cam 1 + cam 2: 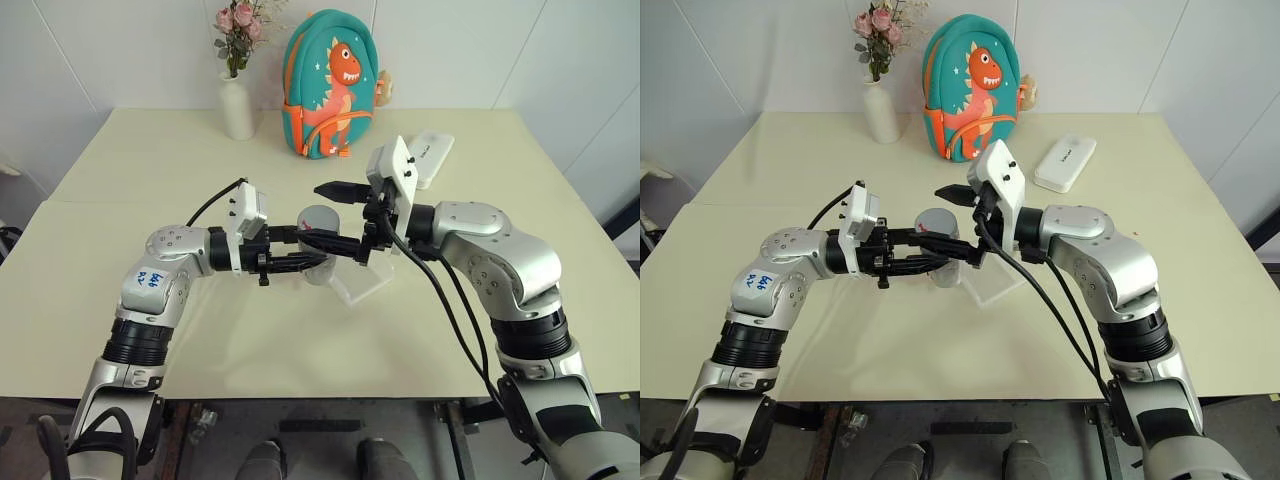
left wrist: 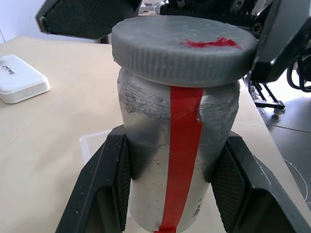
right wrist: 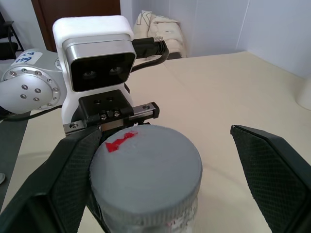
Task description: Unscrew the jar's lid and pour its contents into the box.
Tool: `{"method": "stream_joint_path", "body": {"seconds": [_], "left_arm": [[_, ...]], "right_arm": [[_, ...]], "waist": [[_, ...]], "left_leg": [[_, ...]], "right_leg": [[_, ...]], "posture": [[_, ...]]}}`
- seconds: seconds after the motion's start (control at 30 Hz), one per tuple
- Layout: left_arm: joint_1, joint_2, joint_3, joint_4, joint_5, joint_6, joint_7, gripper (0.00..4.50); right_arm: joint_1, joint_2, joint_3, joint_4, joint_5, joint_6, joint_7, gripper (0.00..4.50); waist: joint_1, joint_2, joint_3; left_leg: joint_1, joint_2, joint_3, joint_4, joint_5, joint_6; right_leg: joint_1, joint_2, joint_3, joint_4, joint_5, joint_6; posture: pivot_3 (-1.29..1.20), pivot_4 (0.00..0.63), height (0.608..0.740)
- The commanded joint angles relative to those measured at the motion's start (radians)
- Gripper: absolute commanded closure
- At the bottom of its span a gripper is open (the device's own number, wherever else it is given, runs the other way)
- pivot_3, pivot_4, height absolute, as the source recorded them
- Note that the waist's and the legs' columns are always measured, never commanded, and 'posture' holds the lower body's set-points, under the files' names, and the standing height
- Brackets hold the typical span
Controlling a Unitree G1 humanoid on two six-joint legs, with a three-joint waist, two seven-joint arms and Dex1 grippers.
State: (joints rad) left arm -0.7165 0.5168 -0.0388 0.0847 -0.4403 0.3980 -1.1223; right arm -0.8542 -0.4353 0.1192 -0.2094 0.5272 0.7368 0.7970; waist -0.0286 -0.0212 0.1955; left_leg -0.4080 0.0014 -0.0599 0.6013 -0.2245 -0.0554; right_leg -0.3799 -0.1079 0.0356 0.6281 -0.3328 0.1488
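My left gripper (image 1: 318,250) is shut on the jar (image 2: 180,145), a silvery-grey cylinder with a red stripe, and holds it upright well above the table. The grey lid (image 2: 182,48) with a red mark sits on the jar. My right gripper (image 3: 165,141) is open and comes in level from the other side, its two fingers straddling the lid. One finger (image 3: 68,184) lies close beside the lid, and the other finger (image 3: 272,165) stands well apart from it. The box (image 1: 362,287), a shallow clear tray, lies on the table below and to the right of the jar. The contents are hidden inside the jar.
A white vase of flowers (image 1: 237,105) and a teal dinosaur backpack (image 1: 330,85) stand at the table's far edge. A white case (image 1: 432,152) lies at the far right. The table (image 1: 150,200) stretches wide on both sides of the arms.
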Motion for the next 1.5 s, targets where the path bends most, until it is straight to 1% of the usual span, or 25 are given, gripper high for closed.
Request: {"method": "stream_joint_path", "body": {"seconds": [0.03,0.47,1.23,1.33,1.4,1.47,1.5], "left_arm": [[-0.005,0.008,0.011,-0.041,-0.015,-0.013,-0.015,2.62],[-0.008,0.004,0.009,-0.042,-0.013,-0.014,-0.02,2.62],[-0.004,0.006,0.013,-0.041,-0.01,-0.021,-0.017,2.62],[-0.005,0.006,0.013,-0.04,-0.01,-0.022,-0.017,2.62],[-0.005,0.006,0.013,-0.039,-0.009,-0.023,-0.017,2.62],[-0.006,0.006,0.013,-0.038,-0.009,-0.022,-0.017,2.62],[-0.006,0.006,0.012,-0.037,-0.009,-0.022,-0.017,2.62]], "right_arm": [[0.0,-0.028,-0.048,-0.025,0.001,-0.004,-0.009,0.04],[-0.01,-0.016,-0.035,-0.058,0.081,0.017,0.024,0.04],[-0.017,-0.046,-0.02,-0.056,0.066,0.023,0.06,0.04],[-0.017,-0.047,-0.021,-0.057,0.067,0.026,0.066,0.62],[-0.017,-0.046,-0.023,-0.058,0.069,0.026,0.07,1.2],[-0.021,-0.04,-0.032,-0.059,0.076,0.022,0.074,1.88],[-0.023,-0.037,-0.036,-0.059,0.08,0.02,0.076,1.95]], "waist": [[0.0,0.0,0.0],[0.0,0.0,0.0],[0.0,0.0,0.0],[0.0,0.0,0.0],[0.0,0.0,0.0],[0.0,0.0,0.0],[0.0,0.0,0.0]], "left_leg": [[0.0,0.0,0.0,0.0,0.0,0.0],[0.0,0.0,0.0,0.0,0.0,0.0],[0.0,0.0,0.0,0.0,0.0,0.0],[0.0,0.0,0.0,0.0,0.0,0.0],[0.0,0.0,0.0,0.0,0.0,0.0],[0.0,0.0,0.0,0.0,0.0,0.0],[0.0,0.0,0.0,0.0,0.0,0.0]], "right_leg": [[0.0,0.0,0.0,0.0,0.0,0.0],[0.0,0.0,0.0,0.0,0.0,0.0],[0.0,0.0,0.0,0.0,0.0,0.0],[0.0,0.0,0.0,0.0,0.0,0.0],[0.0,0.0,0.0,0.0,0.0,0.0],[0.0,0.0,0.0,0.0,0.0,0.0],[0.0,0.0,0.0,0.0,0.0,0.0]], "posture": [[0.0,0.15,0.74],[0.0,0.15,0.74],[0.0,0.15,0.74],[0.0,0.15,0.74],[0.0,0.15,0.74],[0.0,0.15,0.74],[0.0,0.15,0.74]]}}
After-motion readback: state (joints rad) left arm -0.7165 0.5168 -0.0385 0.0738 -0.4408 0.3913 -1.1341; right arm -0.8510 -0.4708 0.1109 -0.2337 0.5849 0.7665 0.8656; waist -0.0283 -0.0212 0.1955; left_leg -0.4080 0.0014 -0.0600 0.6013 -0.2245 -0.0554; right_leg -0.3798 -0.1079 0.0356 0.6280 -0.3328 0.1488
